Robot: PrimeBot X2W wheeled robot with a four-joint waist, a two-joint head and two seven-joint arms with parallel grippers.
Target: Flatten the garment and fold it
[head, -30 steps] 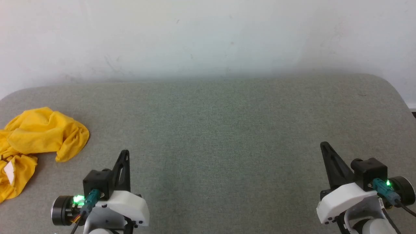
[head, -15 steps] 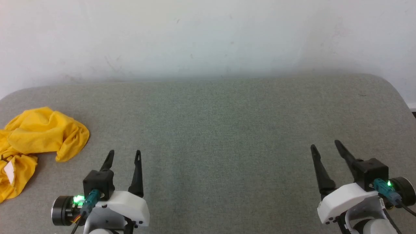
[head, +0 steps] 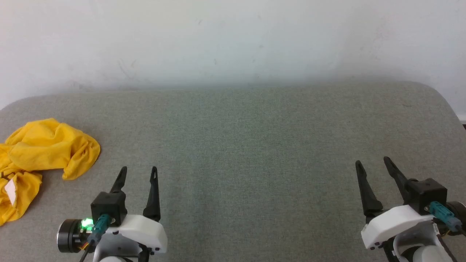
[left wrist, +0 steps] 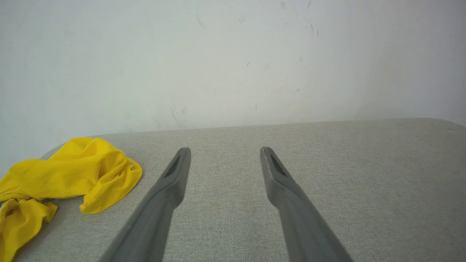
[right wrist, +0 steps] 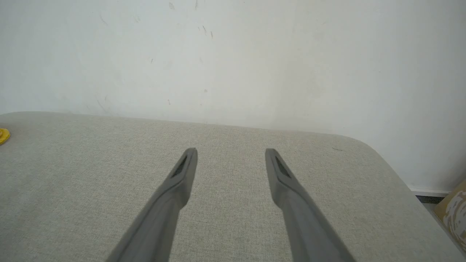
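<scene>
The yellow garment (head: 43, 153) lies crumpled in a heap at the far left of the grey table, partly cut off by the head view's edge; a white patch shows low on it. The same heap (left wrist: 69, 174) sits left of my left fingers in the left wrist view. My left gripper (head: 139, 169) hovers open over bare table, to the right of the garment and apart from it. Far off at the lower right, my right gripper (head: 372, 161) is open with nothing between its fingers. A sliver of yellow (right wrist: 3, 135) shows at the right wrist view's left edge.
The grey fabric-covered table (head: 247, 145) stretches wide between the two grippers, with rounded far corners. A white wall (head: 233, 40) rises right behind it. Past the table's right edge, a brown box corner (right wrist: 453, 211) stands on the floor.
Both grippers went from shut to open. The right gripper has since shifted slightly right and down. The garment has not moved.
</scene>
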